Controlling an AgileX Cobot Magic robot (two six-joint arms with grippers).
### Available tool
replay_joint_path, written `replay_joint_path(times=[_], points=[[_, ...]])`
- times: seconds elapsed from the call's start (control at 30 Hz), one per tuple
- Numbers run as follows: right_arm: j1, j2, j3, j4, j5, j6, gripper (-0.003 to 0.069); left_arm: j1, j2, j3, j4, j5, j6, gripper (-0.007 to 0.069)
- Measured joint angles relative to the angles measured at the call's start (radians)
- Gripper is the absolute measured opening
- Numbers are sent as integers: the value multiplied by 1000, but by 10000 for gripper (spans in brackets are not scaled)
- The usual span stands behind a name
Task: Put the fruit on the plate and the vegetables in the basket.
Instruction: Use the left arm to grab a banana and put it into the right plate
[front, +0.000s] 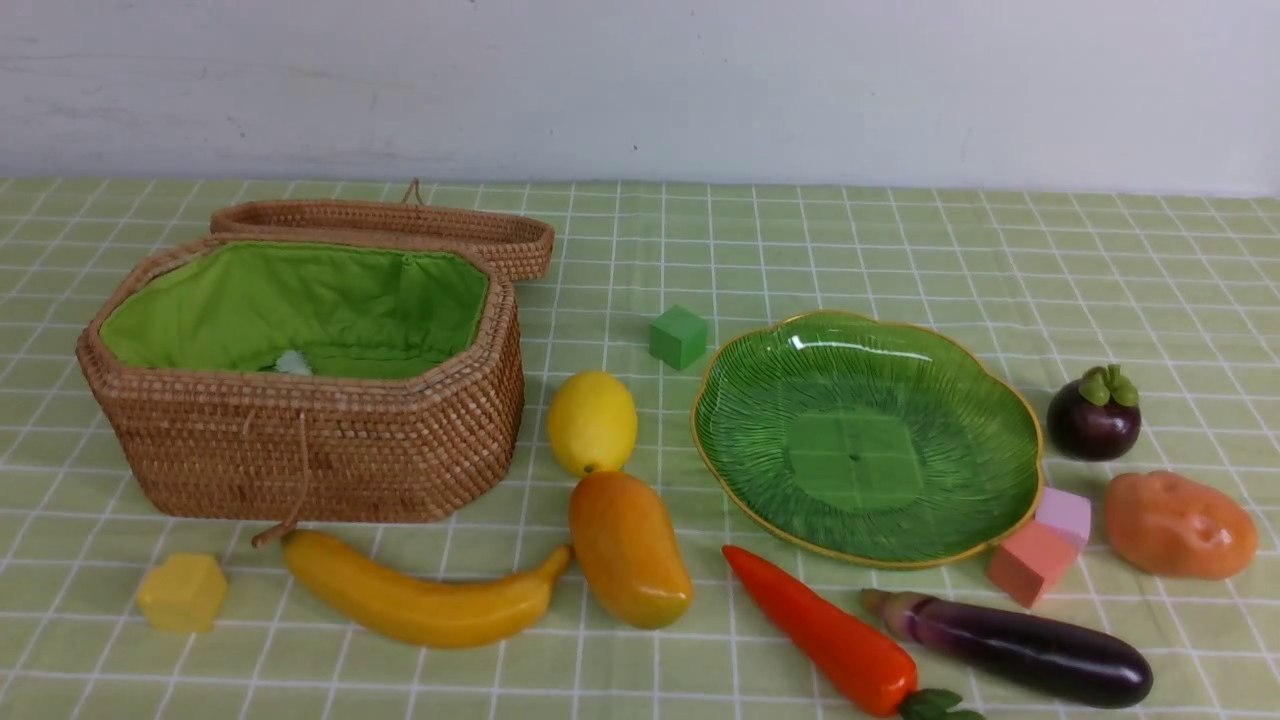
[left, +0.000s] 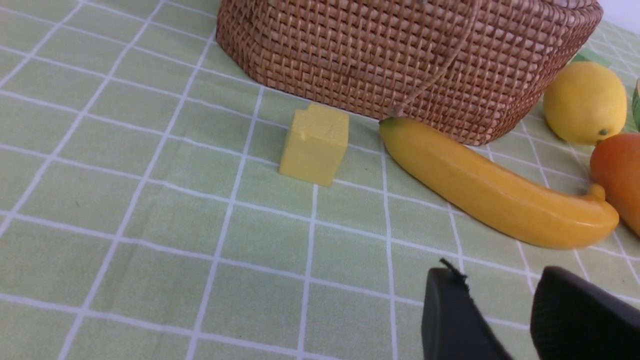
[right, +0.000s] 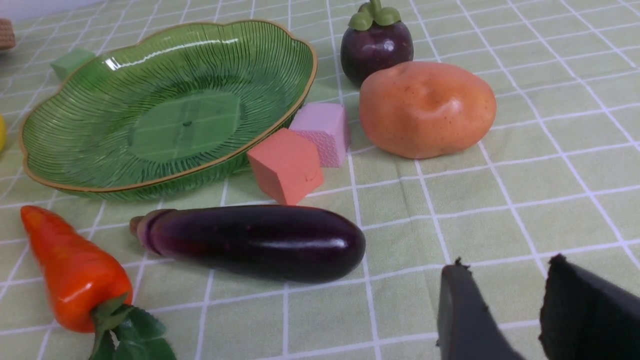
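The wicker basket (front: 300, 440) with green lining stands open at the left, its lid behind it. The green glass plate (front: 740, 470) lies right of centre with nothing on it. Between them lie the lemon (front: 591, 421) and mango; the banana (front: 420, 598) lies in front of the basket. The mangosteen (front: 1093, 415) and potato (front: 1178, 525) lie right of the plate. The carrot (front: 825, 635) and eggplant (front: 1015, 647) lie in front of it. My left gripper (left: 500, 280) hovers open and empty near the banana (left: 492, 190). My right gripper (right: 505, 267) is open and empty beside the eggplant (right: 250, 241). Neither gripper shows in the front view.
Foam blocks lie on the checked green cloth: a yellow one (front: 183, 592) in front of the basket, a green one (front: 678, 337) behind the plate, a salmon one (front: 1030, 562) and a pink one (front: 1066, 513) against the plate's right rim. A white wall closes the back.
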Motion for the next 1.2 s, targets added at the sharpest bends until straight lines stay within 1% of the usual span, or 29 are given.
replay_joint_path(times=[0.03, 0.13, 0.17, 0.23, 0.4, 0.47, 0.53, 0.57, 0.6, 0.63, 0.67, 0.77, 0.87, 0.93, 1.0, 1.03, 1.13, 1.17, 1.2], points=[[0, 0, 0, 0, 0, 0, 241, 0, 0, 0, -8, -25, -5, 238], [0, 0, 0, 0, 0, 0, 241, 0, 0, 0, -144, -169, -76, 238], [0, 0, 0, 0, 0, 0, 241, 0, 0, 0, -163, -193, -91, 238], [0, 0, 0, 0, 0, 0, 241, 0, 0, 0, -267, -284, -133, 238], [0, 0, 0, 0, 0, 0, 241, 0, 0, 0, -445, -398, -199, 235], [0, 0, 0, 0, 0, 0, 241, 0, 0, 0, -490, -417, -213, 213], [0, 0, 0, 0, 0, 0, 241, 0, 0, -13, -497, -402, -207, 152], [0, 0, 0, 0, 0, 0, 241, 0, 0, -16, -496, -398, -207, 135], [0, 0, 0, 0, 0, 0, 241, 0, 0, -48, -483, -369, -189, 65], [0, 0, 0, 0, 0, 0, 241, 0, 0, -78, -467, -344, -172, 17], [0, 0, 0, -1, 0, 0, 241, 0, 0, -117, -445, -312, -146, -14], [0, 0, 0, -3, -1, 0, 241, 0, 0, -198, -411, -243, -94, -13], [0, 0, 1, -11, -4, 0, 241, 0, 64, -312, -398, -127, -32, -13], [0, 0, 1, -11, -8, 0, 241, 0, 138, -386, -393, -23, 25, -13], [0, 0, 3, -11, -20, 0, 241, 0, 236, -479, -389, 124, 120, -13], [0, 0, 3, -3, -23, 1, 241, 0, 267, -509, -389, 173, 154, -13], [0, 0, 11, 70, -86, 27, 241, 1, 429, -646, -397, 416, 323, -13], [0, 0, 11, 85, -96, 32, 241, 1, 437, -651, -398, 439, 340, -13], [0, 0, 11, 138, -137, 51, 241, 1, 484, -674, -412, 487, 380, -13]])
